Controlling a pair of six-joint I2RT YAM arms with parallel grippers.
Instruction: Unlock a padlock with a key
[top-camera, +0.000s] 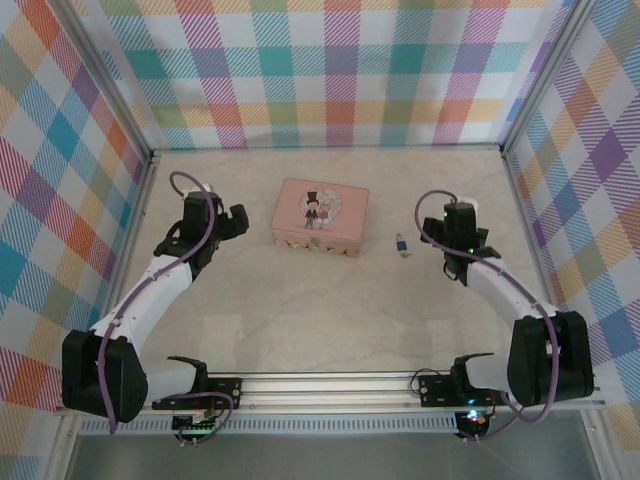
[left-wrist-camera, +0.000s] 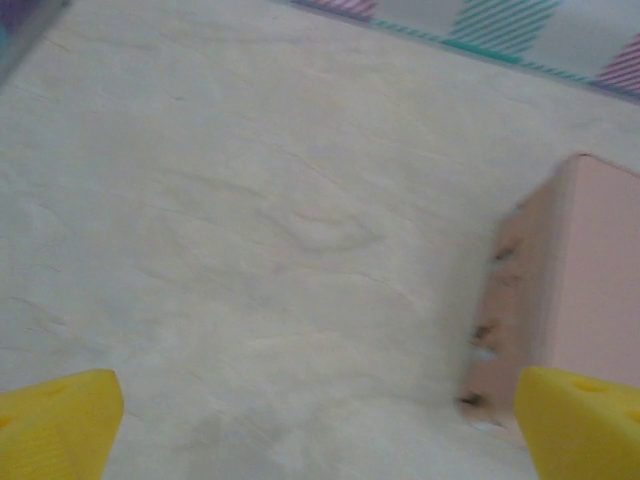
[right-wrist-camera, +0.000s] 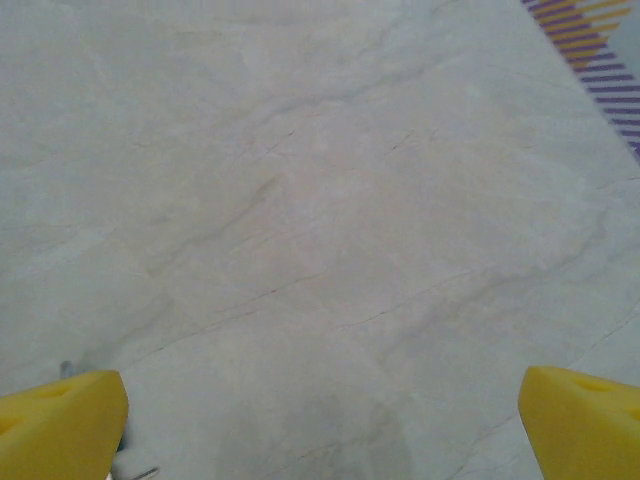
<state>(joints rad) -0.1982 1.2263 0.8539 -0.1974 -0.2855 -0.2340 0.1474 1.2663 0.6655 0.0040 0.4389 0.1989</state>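
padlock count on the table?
1: the padlock lies on the table, right of the pink tin and apart from it. The tin could hide another.

Pink picture tin (top-camera: 320, 217), lid face-up with a cartoon bride and groom, flat on a pale, marble-veined tabletop (top-camera: 300, 320), with small dark markings along the tin's side wall. Behind the tin and well off to either side, pastel plaid walls (top-camera: 330, 70) framed by metal corner posts (top-camera: 152, 150). Well in front of the tin, a slotted aluminium rail (top-camera: 340, 385) along the table's near edge.
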